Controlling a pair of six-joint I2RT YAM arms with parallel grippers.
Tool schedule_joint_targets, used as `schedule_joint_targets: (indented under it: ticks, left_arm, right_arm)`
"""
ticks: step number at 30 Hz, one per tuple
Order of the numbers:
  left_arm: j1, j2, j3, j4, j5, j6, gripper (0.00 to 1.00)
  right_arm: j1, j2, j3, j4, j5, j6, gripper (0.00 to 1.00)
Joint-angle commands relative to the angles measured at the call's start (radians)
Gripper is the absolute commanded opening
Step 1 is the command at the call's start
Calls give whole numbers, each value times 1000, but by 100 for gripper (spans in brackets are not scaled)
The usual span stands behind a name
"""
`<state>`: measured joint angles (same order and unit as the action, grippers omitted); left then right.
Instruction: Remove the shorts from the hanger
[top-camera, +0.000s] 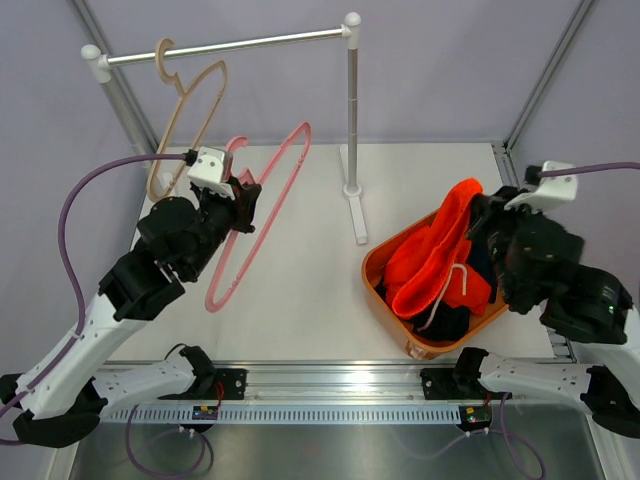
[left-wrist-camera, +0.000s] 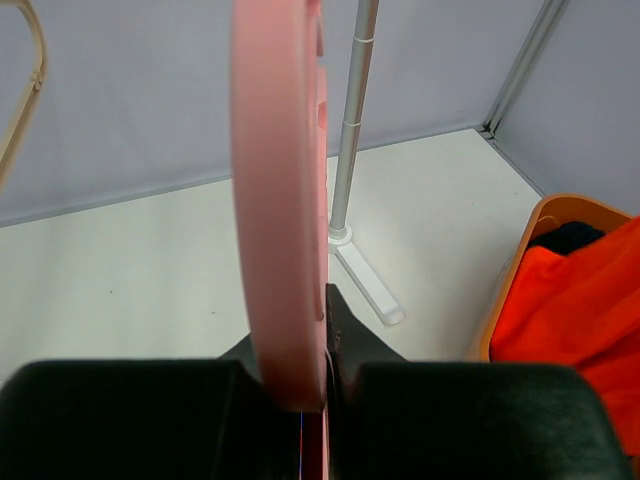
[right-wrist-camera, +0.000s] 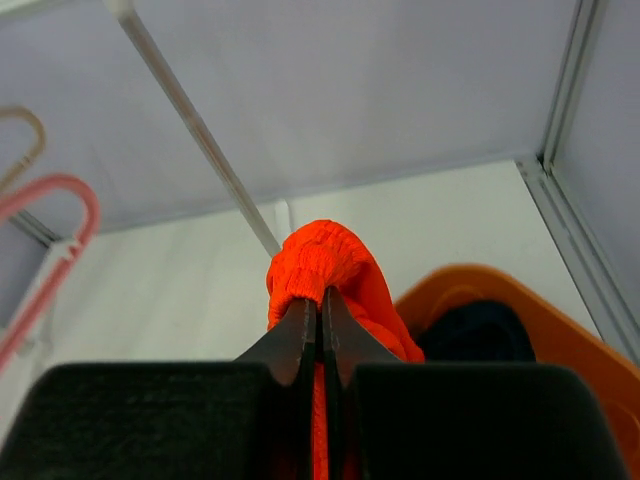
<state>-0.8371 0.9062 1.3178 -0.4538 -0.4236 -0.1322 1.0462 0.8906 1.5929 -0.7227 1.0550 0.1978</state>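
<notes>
On the right side of the table, the right gripper (right-wrist-camera: 320, 310) has its two fingers pressed together on a bunched fold of the bright orange shorts (top-camera: 440, 250). It holds that fold up above an orange basket (top-camera: 372, 275), while the rest of the fabric spills down into the basket. A white drawstring (top-camera: 452, 285) trails down the front of the heap. The dark navy shorts (right-wrist-camera: 480, 330) lie inside the basket, partly under the orange pair. Across the table to the left, well apart from the basket, the left gripper (top-camera: 242, 200) is clamped on a pink hanger (left-wrist-camera: 275, 200). It holds the hanger tilted in the air with nothing hanging from it. Behind it, a pale wooden hanger (top-camera: 185, 110) hangs bare on a metal rail (top-camera: 230, 45), which is carried by a thin upright stand (top-camera: 352, 110). Judging by this, the removal itself looks done, since neither pair touches any hanger. What seems left is for the right gripper to let the orange pair settle into the basket and for the left gripper to set down the pink hanger.
</notes>
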Motion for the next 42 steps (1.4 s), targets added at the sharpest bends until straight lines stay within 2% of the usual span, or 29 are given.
schedule_joint_targets:
  ticks: [1, 4, 5, 9, 10, 13, 14, 19, 21, 22, 23, 25, 26, 29, 39, 42]
  left_arm:
    - [-2, 17, 44, 24, 6, 8, 0]
    - [-3, 36, 49, 15, 5, 16, 0]
    - [-2, 42, 52, 12, 2, 19, 0]
    - [-2, 94, 95, -25, -9, 20, 0]
    - [-2, 109, 107, -37, -17, 19, 0]
    - [4, 190, 196, -118, -63, 9, 0]
    - [16, 230, 219, -156, -52, 5, 0]
    - [113, 319, 351, -220, 61, -30, 0]
    - [177, 361, 418, -239, 121, -35, 0]
    - [178, 376, 443, -243, 129, -34, 0]
    - [206, 390, 467, -246, 141, -27, 0]
    - [233, 430, 541, -253, 164, -11, 0]
    - [259, 445, 567, -256, 180, -7, 0]
    - [305, 520, 684, -278, 207, 0, 0]
    - [392, 795, 1039, -304, 180, 13, 0]
    - [418, 844, 1078, -273, 186, 14, 0]
  right_arm:
    - [0, -27, -170, -265, 27, 374, 4]
    - [-17, -67, -325, -354, -52, 541, 9]
    - [-15, -74, -385, -386, -71, 578, 14]
    - [-17, -88, -456, -420, -165, 698, 39]
    - [-17, -91, -456, -416, -174, 693, 46]
    - [-17, -87, -420, -386, -178, 637, 54]
    - [-17, -78, -386, -377, -171, 600, 62]
    - [-17, -24, -266, -308, -130, 464, 75]
    - [-17, 2, -229, -215, -118, 347, 82]
    - [-17, 10, -217, -215, -116, 347, 83]
    - [-32, 19, -203, -160, -139, 280, 84]
    - [-83, 51, -168, -97, -225, 214, 85]
    - [-166, 66, -153, -63, -337, 177, 85]
    - [-291, 129, -100, -34, -496, 134, 86]
    - [-548, 251, -22, 77, -713, 81, 88]
    - [-620, 289, -2, 91, -777, 75, 88]
